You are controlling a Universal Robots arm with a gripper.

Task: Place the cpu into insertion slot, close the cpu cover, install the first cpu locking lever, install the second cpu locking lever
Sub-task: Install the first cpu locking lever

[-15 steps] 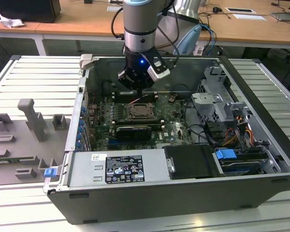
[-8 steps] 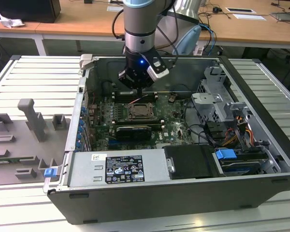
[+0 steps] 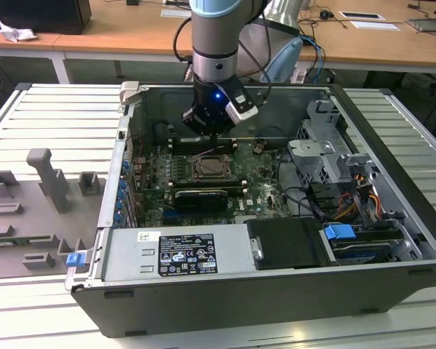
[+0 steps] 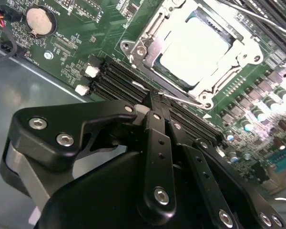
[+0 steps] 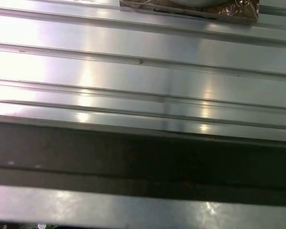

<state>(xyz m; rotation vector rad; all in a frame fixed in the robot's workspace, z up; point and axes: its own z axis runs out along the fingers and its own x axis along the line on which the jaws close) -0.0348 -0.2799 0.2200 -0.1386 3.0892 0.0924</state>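
Note:
The cpu lies flat in the insertion slot on the green motherboard, its pale metal top showing through the window of the cpu cover. The cover is folded down over it. A thin silvery locking lever runs along the socket's edge nearest the gripper. My gripper is shut, its black fingertips pressed together right at that lever's end; I cannot tell whether the wire is clamped between them. In the exterior view the gripper hangs just behind the socket, inside the open case.
Black memory slots lie between the gripper and the socket. A coin battery sits on the board. A long black card, the power supply and a drive cage crowd the case. Grey fixtures stand on the ribbed metal table.

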